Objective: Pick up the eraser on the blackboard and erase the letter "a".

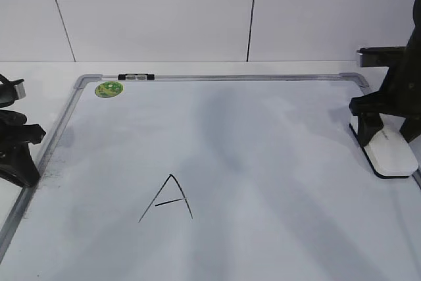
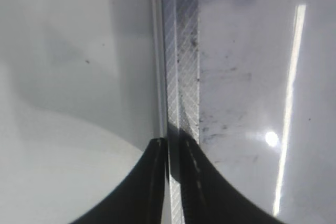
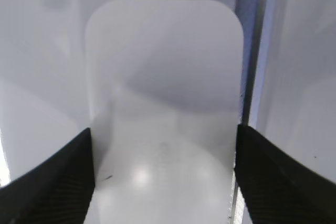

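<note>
I see the right gripper (image 3: 164, 177) spread wide, straddling the smooth, round-cornered white eraser (image 3: 163, 108), not clamped. Left gripper (image 2: 175, 182) nearly shut, empty, over the board's ribbed metal frame (image 2: 181, 51).

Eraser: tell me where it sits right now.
The eraser lies at the right edge of the blackboard in the exterior view, between the right gripper's spread fingers.

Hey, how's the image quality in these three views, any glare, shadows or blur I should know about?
Exterior view: sharp, soft grey shadows across the blackboard. Left wrist view: a bright glare spot and streak on the board, frame sharp, left gripper blurred. Right wrist view: the eraser looks soft, with a shadow and faint glare; right gripper fingers blurred.
</note>
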Robot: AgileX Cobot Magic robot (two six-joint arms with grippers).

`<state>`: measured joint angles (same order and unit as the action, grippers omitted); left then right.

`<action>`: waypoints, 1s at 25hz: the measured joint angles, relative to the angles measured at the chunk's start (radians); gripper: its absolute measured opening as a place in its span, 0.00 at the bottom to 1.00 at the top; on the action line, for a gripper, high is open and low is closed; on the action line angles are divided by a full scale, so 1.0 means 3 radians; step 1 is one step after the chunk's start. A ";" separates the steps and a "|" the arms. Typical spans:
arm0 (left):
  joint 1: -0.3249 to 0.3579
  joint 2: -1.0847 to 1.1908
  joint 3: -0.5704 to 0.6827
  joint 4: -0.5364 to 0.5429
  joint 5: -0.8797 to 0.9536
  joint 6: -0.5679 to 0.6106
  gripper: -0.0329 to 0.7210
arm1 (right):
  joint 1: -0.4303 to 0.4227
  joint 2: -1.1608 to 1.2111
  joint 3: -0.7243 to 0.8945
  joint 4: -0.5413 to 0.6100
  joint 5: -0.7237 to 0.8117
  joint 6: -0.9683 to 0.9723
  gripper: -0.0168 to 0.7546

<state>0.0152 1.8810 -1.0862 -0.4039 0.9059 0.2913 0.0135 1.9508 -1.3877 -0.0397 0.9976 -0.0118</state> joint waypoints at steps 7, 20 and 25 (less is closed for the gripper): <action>0.0000 0.0000 0.0000 0.0000 0.0000 0.0000 0.13 | 0.0000 0.0000 -0.0537 -0.0034 0.0580 0.0000 0.84; 0.0000 0.0023 -0.0119 0.0125 0.0029 0.0000 0.29 | 0.0000 -0.0340 -0.0998 0.0002 0.0763 0.0000 0.80; 0.0000 0.0029 -0.0358 0.0198 0.0204 0.0000 0.53 | 0.0000 -0.0558 -0.0998 0.0011 0.0766 0.0000 0.79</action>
<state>0.0152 1.8897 -1.1937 -0.3444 0.9671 0.2913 0.0135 1.7833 -1.6872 -0.0364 1.2273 -0.0118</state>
